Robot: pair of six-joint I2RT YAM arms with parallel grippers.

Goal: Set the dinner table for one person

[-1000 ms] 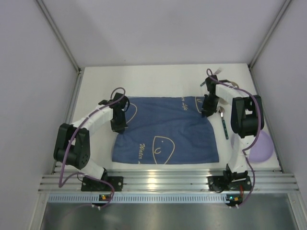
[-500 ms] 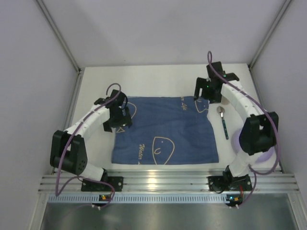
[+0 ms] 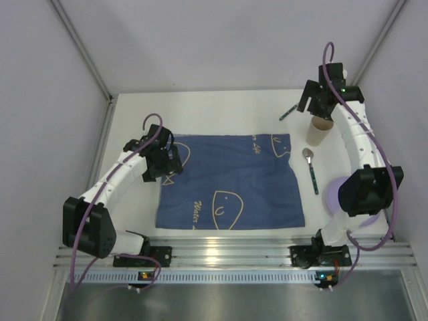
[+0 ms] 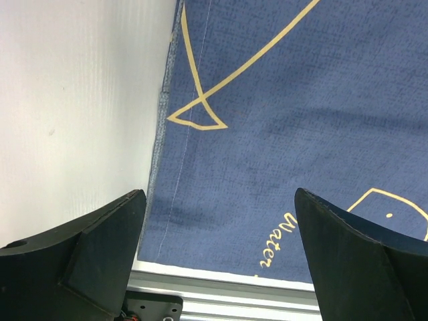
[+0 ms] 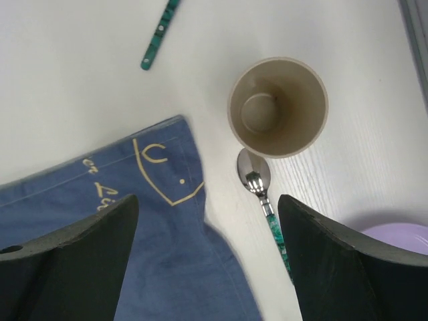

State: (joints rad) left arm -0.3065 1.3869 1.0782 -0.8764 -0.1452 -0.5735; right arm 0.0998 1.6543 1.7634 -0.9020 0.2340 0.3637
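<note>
Overall, bench (image 3: 221, 110): white surface filling the enclosure floor, with a silver rail along its 6 o'clock edge; it carries every item below.
Left claw (image 4: 219, 195): jaws spread wide with nothing between them, over the 9 o'clock edge of the cloth. It is not in contact with the fabric.
Blue cloth (image 3: 231, 180): lies flat at bench centre, with yellow line drawings.
Teal-handled utensil (image 5: 159, 35): lies at 1 o'clock on bare bench, apart from the cloth; its type is not discernible.
Beige cup (image 5: 277, 107): upright and empty, just off the cloth's 2 o'clock corner.
Spoon (image 5: 257, 179): bowl just beside the cup base, handle towards 5 o'clock.
Right claw (image 5: 207, 200): wide open and empty, above the cup area.
Lilac dish (image 5: 401, 234): at 4 o'clock, partly hidden by the right arm.
</note>
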